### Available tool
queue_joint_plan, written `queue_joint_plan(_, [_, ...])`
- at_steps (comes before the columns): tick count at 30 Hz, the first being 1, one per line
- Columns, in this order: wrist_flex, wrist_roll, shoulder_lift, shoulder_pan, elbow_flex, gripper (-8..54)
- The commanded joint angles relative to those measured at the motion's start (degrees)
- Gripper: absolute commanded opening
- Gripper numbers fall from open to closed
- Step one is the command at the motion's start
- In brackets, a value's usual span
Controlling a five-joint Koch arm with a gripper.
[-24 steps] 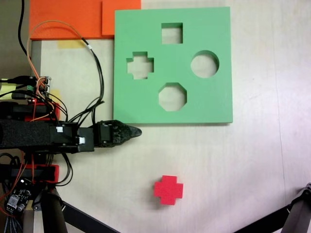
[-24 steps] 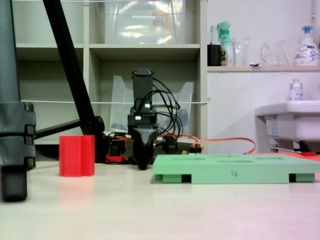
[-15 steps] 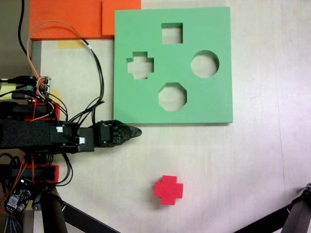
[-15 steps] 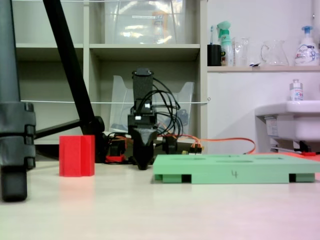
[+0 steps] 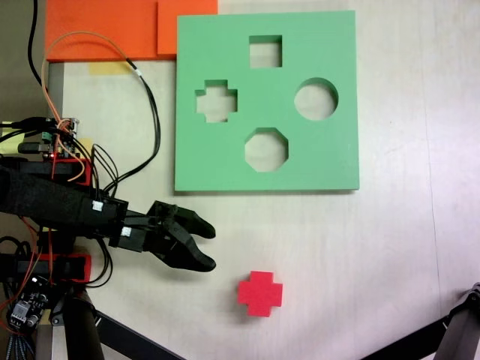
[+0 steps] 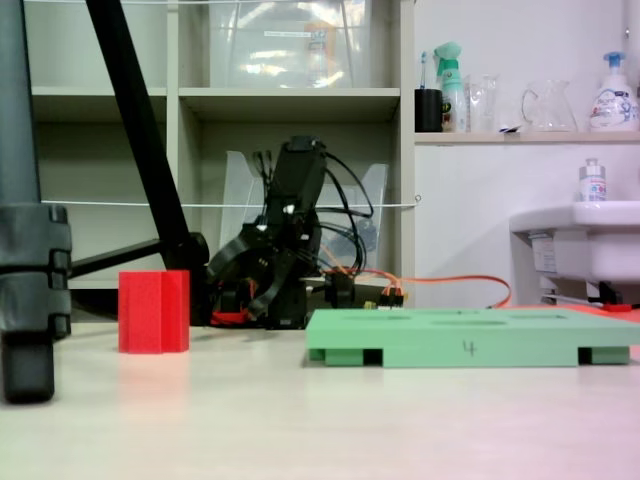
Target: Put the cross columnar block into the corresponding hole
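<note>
From the top-down fixed view, I find the black gripper (image 5: 211, 248) at lower left of centre, its two jaws only slightly apart and holding nothing. The small bright red foam block with the plus-shaped section (image 5: 260, 293) stands on the pale table (image 5: 390, 247) at lower centre, just beyond and below the lower jaw tip, apart from it. The plus-shaped cutout (image 5: 216, 101) sits in the left part of the flat square green foam board (image 5: 337, 150), in the upper half of the frame, well apart from the block.

Risk, in my judgement: the lower jaw points near the block's upper left corner. If I advance on this line, that tip could strike the light foam and push or topple it instead of straddling it. A grip taken across the arms of the plus at an angle would also leave it misaligned with the cutout, so it could jam on the board's rim.

Against the earlier frame, the arm has swung from pointing level toward the right to slanting down toward the block, and the wrist has rolled, so the jaws, already slightly apart then, now both show. Block and board lie unchanged.

From the low side-on fixed view, the red block (image 6: 154, 311) stands upright at left; the gripper (image 6: 238, 283) hangs low just right of it, near the table, jaws parted. The green board (image 6: 470, 335) lies flat at right. Earlier the arm stood upright here; now it leans left toward the block.
</note>
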Motion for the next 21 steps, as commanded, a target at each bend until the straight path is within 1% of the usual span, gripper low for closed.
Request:
queue_joint_plan(1, [8.6,6.7,3.8,1.8,-7.3,30.2])
queue_joint_plan(2, [19.3,12.0,3.8,2.3,-13.4,30.2])
queue_joint_plan(4, [34.9,17.2,3.8,2.5,-22.9,30.2])
queue_joint_plan(5, [39.8,19.1,3.8,2.3,-26.6,30.1])
queue_joint_plan(7, [46.2,22.3,3.7,2.5,-32.5,26.6])
queue_joint_plan(9, [51.2,23.7,1.0,3.6,-39.1,25.6])
queue_joint_plan(11, [62.0,24.3,-5.6,5.7,-50.6,24.5])
queue_joint_plan(14, [81.7,24.5,-18.2,7.1,-70.5,23.9])
queue_joint_plan(17, [94.1,23.0,-29.4,9.1,-86.3,23.9])
queue_joint_plan(18, [95.4,22.0,-31.7,9.7,-88.9,25.6])
queue_joint_plan(20, [95.7,21.5,-34.5,9.8,-91.8,39.4])
queue_joint_plan(21, [95.7,21.5,-35.2,9.8,-92.3,44.8])
